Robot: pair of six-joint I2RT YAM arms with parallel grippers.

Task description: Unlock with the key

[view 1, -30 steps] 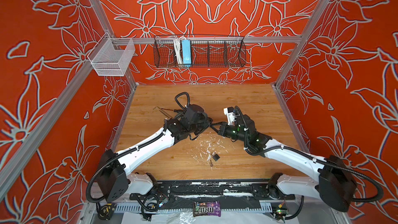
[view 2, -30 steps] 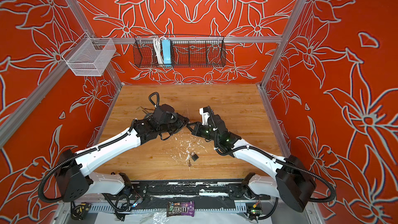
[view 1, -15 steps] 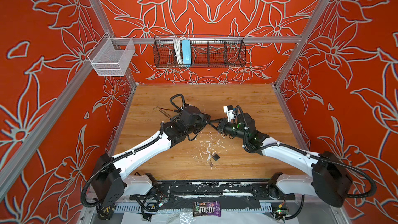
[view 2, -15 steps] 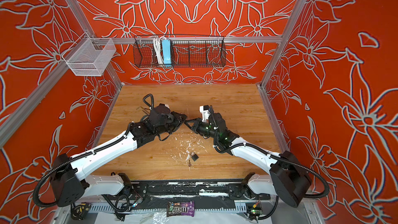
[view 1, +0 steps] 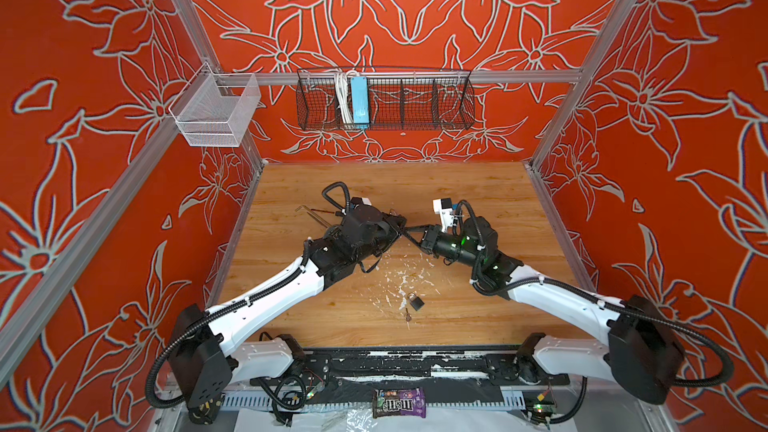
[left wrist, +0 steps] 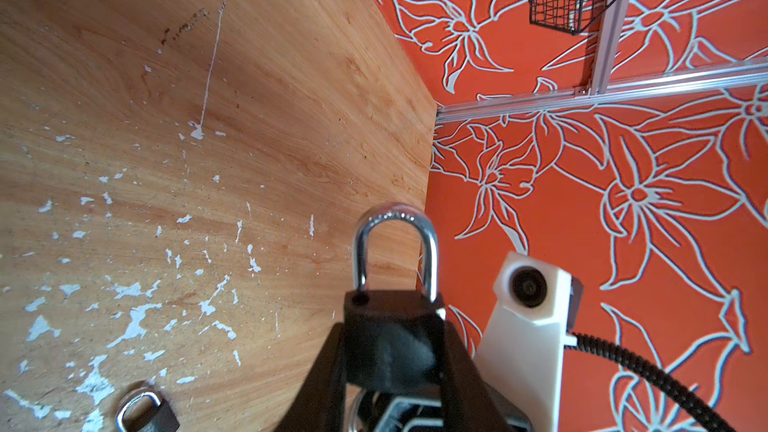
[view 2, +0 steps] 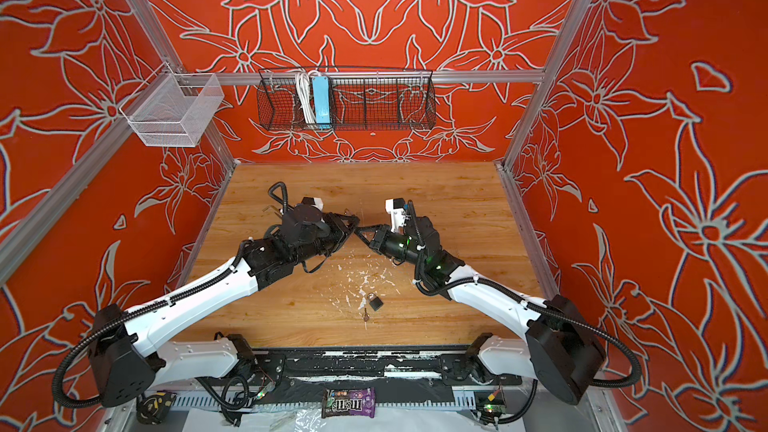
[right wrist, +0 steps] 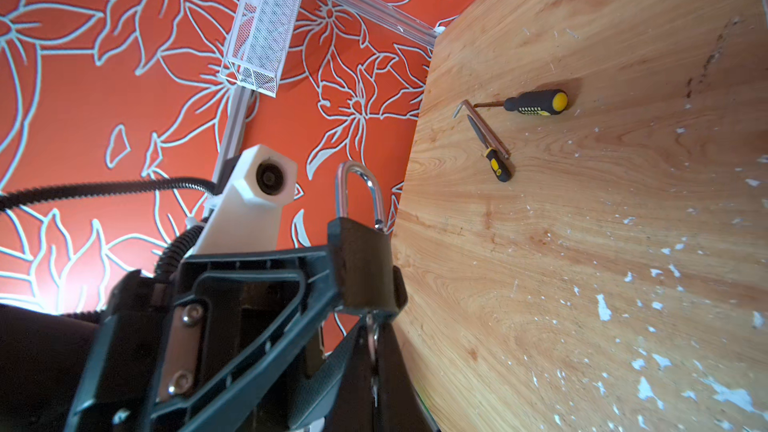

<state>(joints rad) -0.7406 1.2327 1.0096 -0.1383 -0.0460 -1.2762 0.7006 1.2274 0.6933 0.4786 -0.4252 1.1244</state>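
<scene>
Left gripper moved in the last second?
Yes. The left gripper has shifted toward the back wall, farther from the loose padlock lying on the table.

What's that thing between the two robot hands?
A black padlock, gripped by the left hand, a key at its base; right wrist view shows it.

Black padlock (right wrist: 365,268) aloft, key (right wrist: 372,328) at base

Padlock (left wrist: 390,338) body: matt black; shackle (left wrist: 395,243) polished bright metal. Key (right wrist: 372,328): bare metal. Tabletop (left wrist: 208,76): smooth wood grain, white flaking patches toward six o'clock. Screwdriver (right wrist: 534,102) handle: ribbed black-and-yellow plastic. Twelve-o'clock basket (view 1: 415,103): matt black wire mesh.
</scene>
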